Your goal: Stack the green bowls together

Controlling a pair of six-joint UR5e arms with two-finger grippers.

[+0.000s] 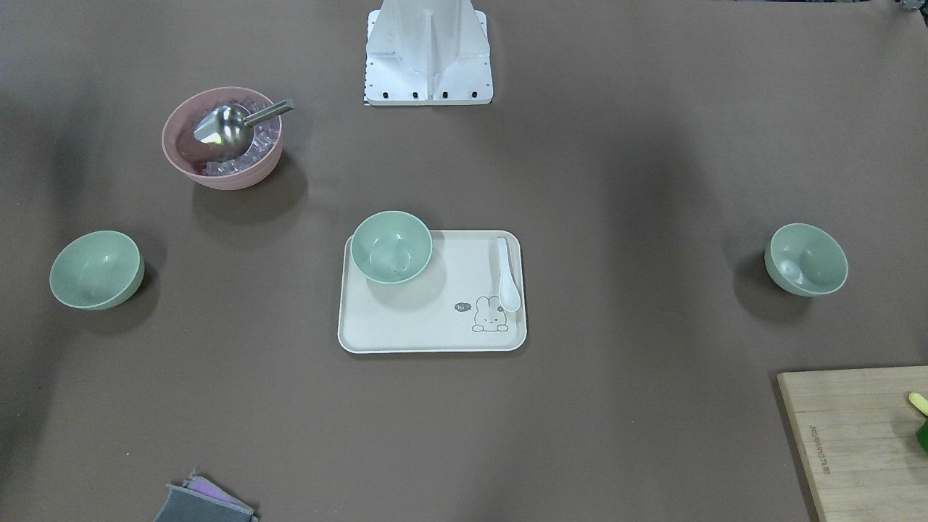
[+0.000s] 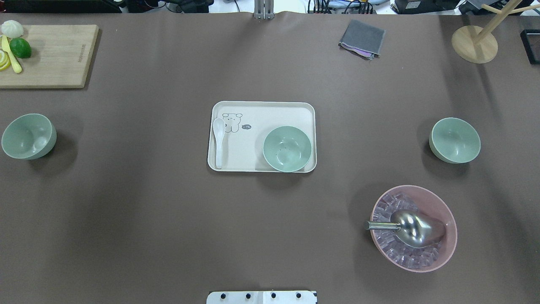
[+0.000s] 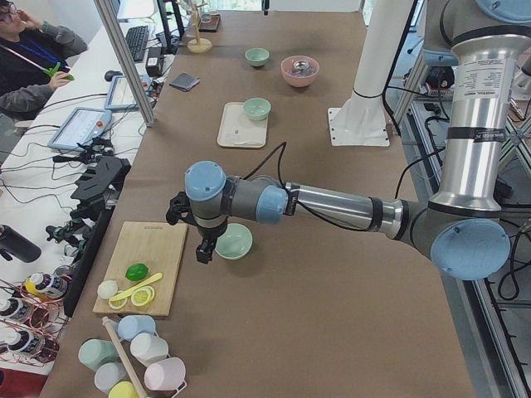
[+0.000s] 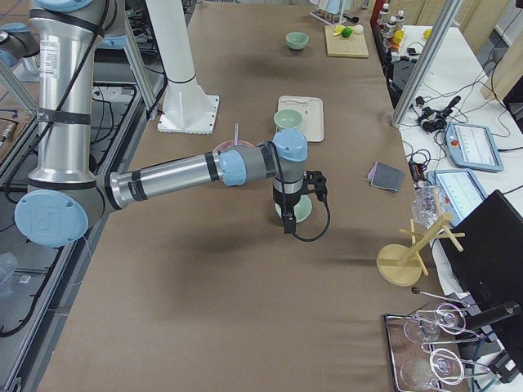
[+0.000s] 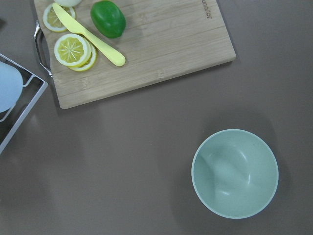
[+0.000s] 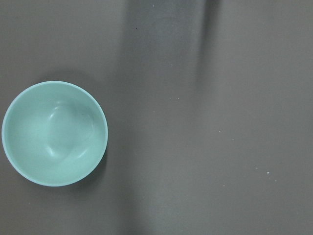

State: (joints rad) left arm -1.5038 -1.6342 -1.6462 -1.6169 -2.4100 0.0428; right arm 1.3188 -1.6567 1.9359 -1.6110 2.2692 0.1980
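Note:
Three pale green bowls stand apart. One (image 2: 28, 136) is at the table's left, one (image 2: 287, 149) sits on the cream tray (image 2: 261, 112), and one (image 2: 454, 140) is at the right. My left gripper (image 3: 203, 251) hangs over the table beside the left bowl (image 3: 235, 240), which fills the lower right of the left wrist view (image 5: 235, 173). My right gripper (image 4: 288, 226) hangs beside the right bowl (image 4: 301, 211), seen at the left of the right wrist view (image 6: 55, 133). Neither gripper shows in the overhead, front or wrist views. I cannot tell whether they are open or shut.
A pink bowl (image 2: 447, 253) with ice and a metal scoop (image 2: 415, 228) stands near the right bowl. A white spoon (image 2: 218, 141) lies on the tray. A cutting board (image 2: 50, 55) with lime, lemon slices and knife is far left. A grey cloth (image 2: 362, 38) and a wooden stand (image 2: 474, 44) are far right.

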